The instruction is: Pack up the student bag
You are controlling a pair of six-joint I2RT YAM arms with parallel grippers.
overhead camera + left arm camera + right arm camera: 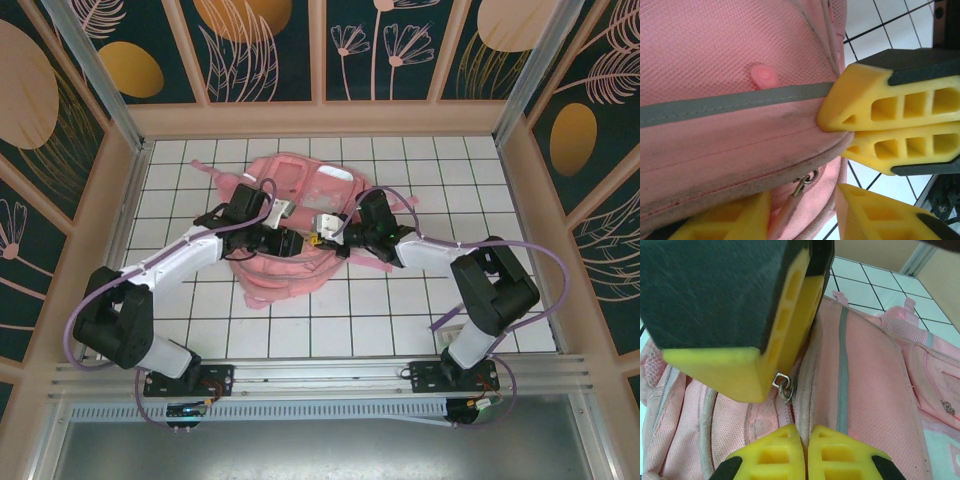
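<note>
The pink student bag (290,175) lies in the middle of the white gridded table, and both grippers meet over its near part. My right gripper (806,432) is shut, pinching a fold of the bag's (875,370) fabric beside the zip. It also appears at the right of the left wrist view as the right gripper (832,134), clamped on the bag's (715,60) edge. My left gripper (802,200) stands open, its fingers (735,222) apart. The metal zipper pull (805,185) and its pink tab lie between them. In the right wrist view the pull (783,385) hangs at the left fingers' (765,355) tips.
A grey reflective strip (730,102) crosses the bag's front. A pale clear pocket (330,185) lies on the bag's far side, and a pink strap (410,200) trails right. Wooden walls (120,200) fence the table. Bare tiles (350,310) lie between the bag and the arm bases.
</note>
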